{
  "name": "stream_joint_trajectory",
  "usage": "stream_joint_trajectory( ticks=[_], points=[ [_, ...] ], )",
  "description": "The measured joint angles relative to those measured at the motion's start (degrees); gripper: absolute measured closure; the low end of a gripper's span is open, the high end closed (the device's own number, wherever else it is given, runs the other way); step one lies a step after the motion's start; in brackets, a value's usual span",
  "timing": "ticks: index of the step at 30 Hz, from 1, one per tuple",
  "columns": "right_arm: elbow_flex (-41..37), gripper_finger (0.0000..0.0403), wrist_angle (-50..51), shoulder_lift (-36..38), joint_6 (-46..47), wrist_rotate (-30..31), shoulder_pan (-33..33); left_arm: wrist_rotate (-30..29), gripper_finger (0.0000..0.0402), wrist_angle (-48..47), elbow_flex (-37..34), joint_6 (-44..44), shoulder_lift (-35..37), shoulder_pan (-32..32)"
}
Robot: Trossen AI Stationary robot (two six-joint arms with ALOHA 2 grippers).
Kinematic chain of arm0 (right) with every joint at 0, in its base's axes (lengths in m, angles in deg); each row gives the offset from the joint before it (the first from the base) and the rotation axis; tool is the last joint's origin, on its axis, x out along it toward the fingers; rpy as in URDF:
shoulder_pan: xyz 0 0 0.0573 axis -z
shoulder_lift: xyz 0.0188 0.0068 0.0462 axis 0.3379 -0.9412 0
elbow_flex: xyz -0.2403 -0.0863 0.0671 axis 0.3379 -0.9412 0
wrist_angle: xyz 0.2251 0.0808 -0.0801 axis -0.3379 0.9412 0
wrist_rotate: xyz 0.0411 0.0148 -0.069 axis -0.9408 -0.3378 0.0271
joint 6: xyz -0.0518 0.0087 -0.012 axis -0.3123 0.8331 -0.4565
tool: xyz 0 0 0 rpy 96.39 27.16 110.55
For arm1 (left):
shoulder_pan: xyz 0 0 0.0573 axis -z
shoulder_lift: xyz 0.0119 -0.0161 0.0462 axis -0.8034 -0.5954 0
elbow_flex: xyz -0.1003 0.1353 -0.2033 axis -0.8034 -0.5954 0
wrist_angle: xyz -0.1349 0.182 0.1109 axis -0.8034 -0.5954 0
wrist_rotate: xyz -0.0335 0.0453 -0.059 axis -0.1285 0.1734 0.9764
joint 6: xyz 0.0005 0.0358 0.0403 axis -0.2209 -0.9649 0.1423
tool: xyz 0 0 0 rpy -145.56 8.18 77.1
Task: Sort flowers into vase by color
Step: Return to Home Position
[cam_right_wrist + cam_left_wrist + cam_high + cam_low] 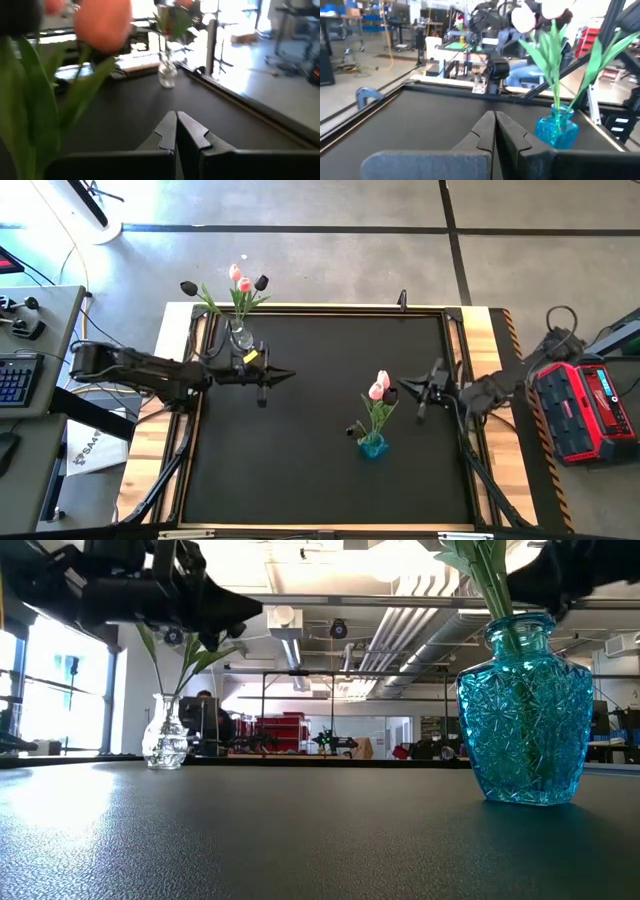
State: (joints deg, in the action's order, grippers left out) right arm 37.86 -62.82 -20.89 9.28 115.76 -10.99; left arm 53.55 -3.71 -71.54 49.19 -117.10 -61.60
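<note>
Left gripper (pixel 288 376) over mat's left part, just beside clear vase (pixel 238 337) — jaws pressed together, holding nothing. Right gripper (pixel 404 389) toward mat's right edge, near blue vase (pixel 372 445) — jaws likewise together, empty. Flowers (pixel 241 281) stand in both vases: pink and dark heads in clear vase near mat's far left corner, pink and dark heads (pixel 379 387) in blue vase. Both vases upright on black mat (pixel 320 480).

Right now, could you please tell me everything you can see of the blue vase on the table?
The blue vase looks like translucent turquoise cut glass, patterned all over, with a rounded body, a short narrow neck and a flared rim. It stands upright on the black table top, right of centre in the high view. From its neck rise green stems with leaves, carrying pink and dark flower heads. Nothing else appears to touch it.
</note>
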Motion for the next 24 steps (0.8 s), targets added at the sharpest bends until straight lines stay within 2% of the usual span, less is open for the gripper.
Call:
stream_joint_trajectory(
  ticks=[2,4,9,13,16,19,24],
  points=[
    [0.02,0.0403,-2.51,1.07,-4.76,-4.96,2.88,-0.92,0.0401,-4.73,0.00,-0.50,3.28,-0.02],
    [0.30,0.0403,-2.23,2.90,-7.24,-7.34,4.93,-1.46,0.0401,-9.27,0.00,-0.92,6.63,-0.02],
    [2.27,0.0403,6.92,11.83,-9.67,-8.06,6.49,-2.39,0.0401,-16.98,0.00,-1.99,14.15,-0.02],
    [3.65,0.0403,14.79,20.70,-6.88,-8.75,6.46,-4.93,0.0401,-21.70,-0.28,-2.93,19.21,-0.04],
    [3.07,0.0403,20.00,25.61,-4.67,-9.15,6.45,-5.83,0.0401,-19.41,-2.96,-2.64,21.28,-0.02],
    [0.69,0.0403,22.83,28.89,-2.37,-9.23,6.45,-6.87,0.0401,-12.11,-7.38,-1.44,21.79,-0.02],
    [-5.05,0.0403,17.52,31.74,-1.67,-10.21,6.45,-7.67,0.0401,-3.51,-13.56,0.89,21.79,-0.02]
  ],
)
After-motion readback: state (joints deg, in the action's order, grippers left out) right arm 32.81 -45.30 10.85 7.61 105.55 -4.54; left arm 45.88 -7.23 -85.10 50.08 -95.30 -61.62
